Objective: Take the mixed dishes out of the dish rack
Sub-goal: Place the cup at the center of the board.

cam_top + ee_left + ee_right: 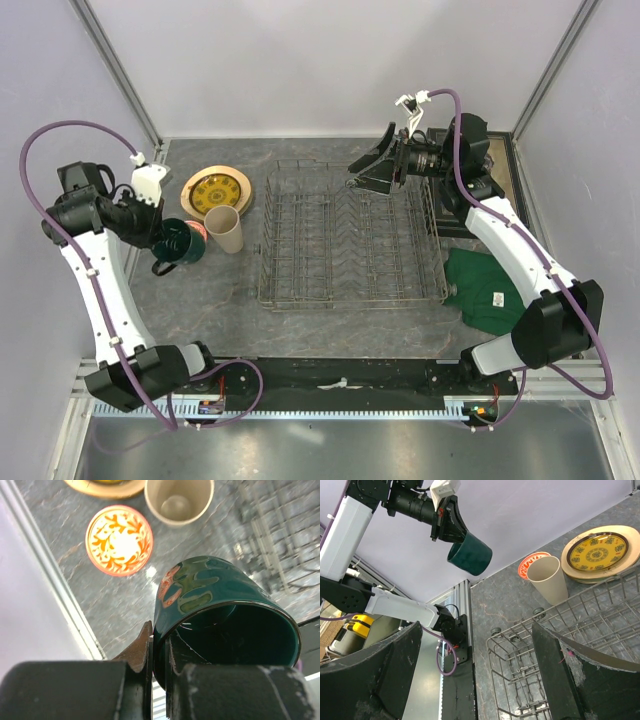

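My left gripper [165, 236] is shut on the wall of the dark green mug [188, 245], one finger inside and one outside, and holds it tilted above the table [159, 655]. Below it stand the red-and-white bowl [119, 540], the beige tumbler [225, 228] and the gold-brown plate [216, 191]; a paler rim shows under that plate. The grey wire dish rack [350, 240] holds no dishes that I can see. My right gripper [372, 165] is open and empty above the rack's far right part [480, 680]. The right wrist view also shows the held mug [470, 554].
A green folded cloth [490, 290] lies right of the rack. A dark box [503, 180] sits at the far right, mostly behind my right arm. White walls close in the table on three sides. The dishes crowd the far left corner.
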